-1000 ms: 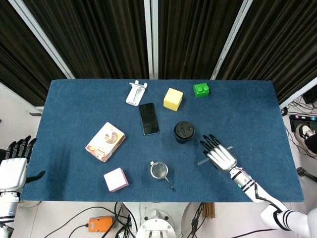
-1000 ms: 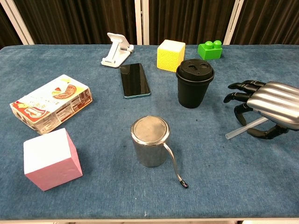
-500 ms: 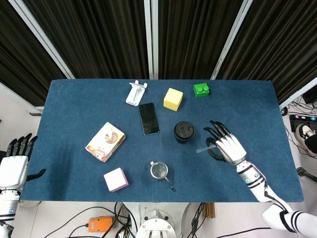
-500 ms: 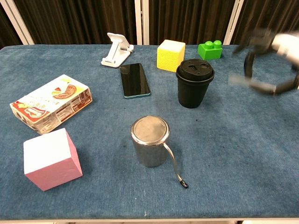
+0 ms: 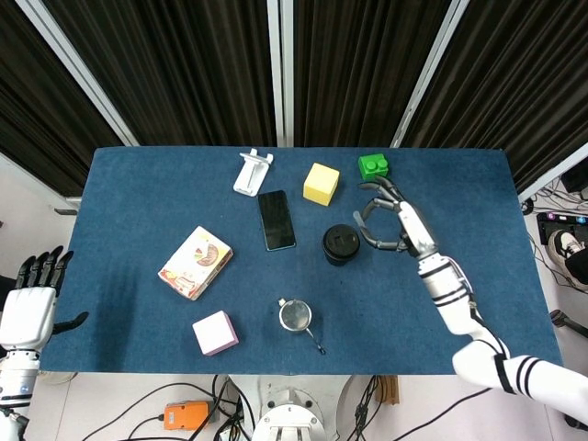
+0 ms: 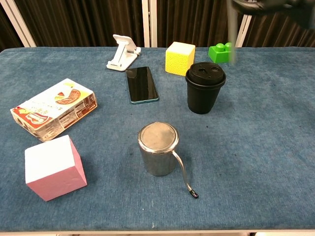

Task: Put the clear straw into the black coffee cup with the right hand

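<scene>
Right hand (image 5: 393,220): raised beside the cup (image 6: 205,87), fingers curled around the straw (image 6: 231,42), which hangs near upright.
Straw: probably light, slippery, easily crushed; pinch gently mid-length.
Left hand (image 5: 29,305): fingers spread, empty.

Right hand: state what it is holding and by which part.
The right hand holds the clear straw, which hangs upright and blurred beside the black cup. The grip looks near its upper end, though the blur leaves the exact spot unclear.

Phone stand (image 6: 122,58), phone (image 6: 141,84), yellow cube (image 6: 180,58), green brick (image 6: 221,52), snack box (image 6: 53,108), pink cube (image 6: 54,167), strainer (image 6: 158,149)
</scene>
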Tool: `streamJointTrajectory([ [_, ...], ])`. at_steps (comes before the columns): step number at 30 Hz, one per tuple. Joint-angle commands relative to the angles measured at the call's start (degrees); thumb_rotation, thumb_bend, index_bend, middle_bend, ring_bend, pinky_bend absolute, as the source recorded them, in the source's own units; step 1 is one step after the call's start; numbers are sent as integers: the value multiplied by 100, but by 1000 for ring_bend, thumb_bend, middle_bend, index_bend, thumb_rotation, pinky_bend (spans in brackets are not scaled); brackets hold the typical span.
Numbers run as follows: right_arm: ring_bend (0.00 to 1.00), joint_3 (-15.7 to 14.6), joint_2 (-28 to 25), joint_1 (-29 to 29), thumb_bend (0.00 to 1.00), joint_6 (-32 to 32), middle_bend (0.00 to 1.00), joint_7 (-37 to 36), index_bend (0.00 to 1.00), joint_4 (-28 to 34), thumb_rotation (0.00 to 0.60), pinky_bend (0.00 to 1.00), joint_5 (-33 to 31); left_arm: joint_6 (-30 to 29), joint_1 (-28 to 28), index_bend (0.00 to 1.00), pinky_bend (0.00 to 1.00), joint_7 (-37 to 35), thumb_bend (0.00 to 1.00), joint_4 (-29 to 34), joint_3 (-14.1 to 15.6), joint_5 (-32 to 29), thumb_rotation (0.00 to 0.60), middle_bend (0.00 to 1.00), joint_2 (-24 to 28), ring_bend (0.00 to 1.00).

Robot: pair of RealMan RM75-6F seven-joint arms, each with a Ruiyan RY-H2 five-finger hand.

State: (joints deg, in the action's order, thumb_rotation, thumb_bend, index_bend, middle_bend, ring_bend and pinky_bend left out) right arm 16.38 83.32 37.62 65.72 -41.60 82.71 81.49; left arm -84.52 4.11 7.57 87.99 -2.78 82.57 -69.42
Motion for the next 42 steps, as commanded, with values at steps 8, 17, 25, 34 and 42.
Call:
streamJointTrajectory([
  [8,106,117,325,274,678,-268,276,105,674,-292,600,168,-185,55,-10,0,0,-48,0,-64,6,-74,600,0,-28,0],
  [17,106,92,451,317,676,-287,276,65,674,-453,600,164,-187,47,-1,0,0,-51,0,-72,-9,-74,600,0,-18,0],
  [25,106,33,542,358,677,-362,276,112,667,-569,600,157,-189,61,-15,0,0,-60,0,-88,5,-98,600,0,-33,0],
  [34,76,-49,575,329,595,-344,273,-7,530,-668,600,95,-121,70,-10,0,0,-67,0,-111,6,-100,600,0,-49,0],
  [42,2,-142,519,206,442,-283,248,-116,293,-639,600,21,-99,76,3,0,0,-89,0,-140,5,-81,600,0,-83,0],
])
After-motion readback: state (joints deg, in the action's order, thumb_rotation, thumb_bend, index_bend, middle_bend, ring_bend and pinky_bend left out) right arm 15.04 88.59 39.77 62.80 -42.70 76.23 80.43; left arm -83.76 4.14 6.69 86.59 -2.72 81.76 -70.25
